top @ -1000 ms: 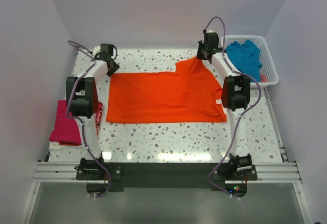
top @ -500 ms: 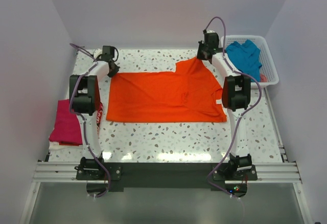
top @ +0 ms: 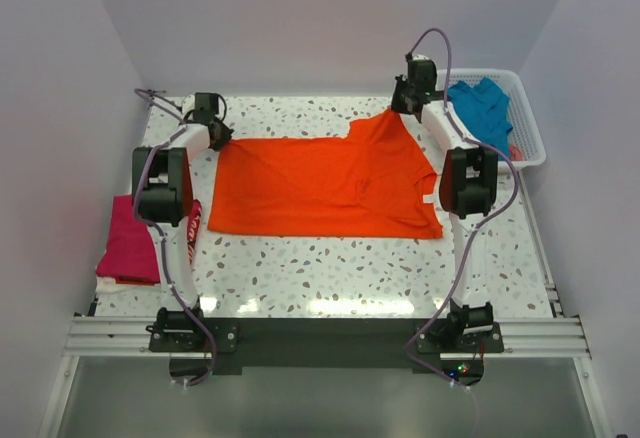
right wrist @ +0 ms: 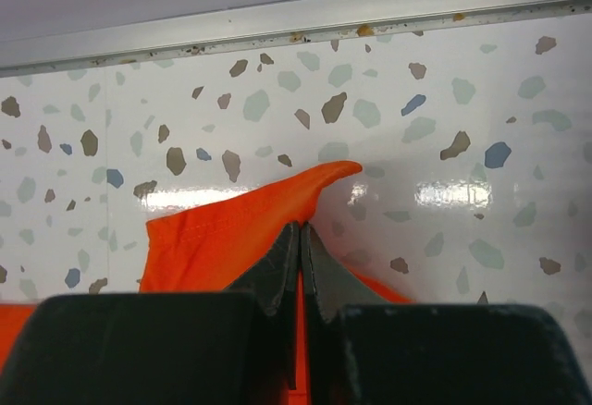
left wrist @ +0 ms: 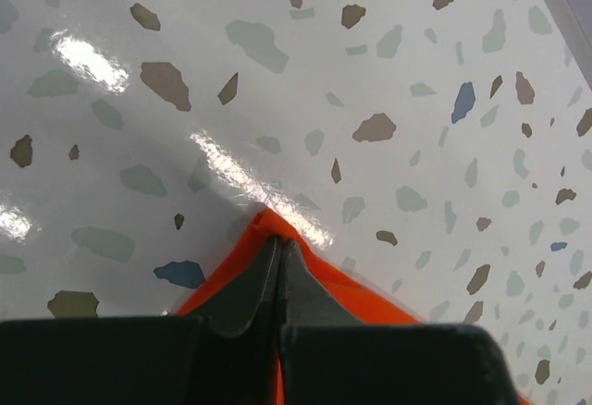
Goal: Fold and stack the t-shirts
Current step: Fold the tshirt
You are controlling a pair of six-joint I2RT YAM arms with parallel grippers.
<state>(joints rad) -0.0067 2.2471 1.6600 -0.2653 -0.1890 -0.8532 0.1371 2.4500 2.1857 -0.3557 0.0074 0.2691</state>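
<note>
1. The orange t-shirt (top: pixel 330 183) lies spread flat on the counter (top: pixel 330 278), mid-frame.
2. Your left jaws pinch its upper-left corner and your right jaws its upper-right corner, probably to lift that edge for a fold.
3. The pink t-shirt (top: pixel 128 243) sits folded at the left edge.
</note>
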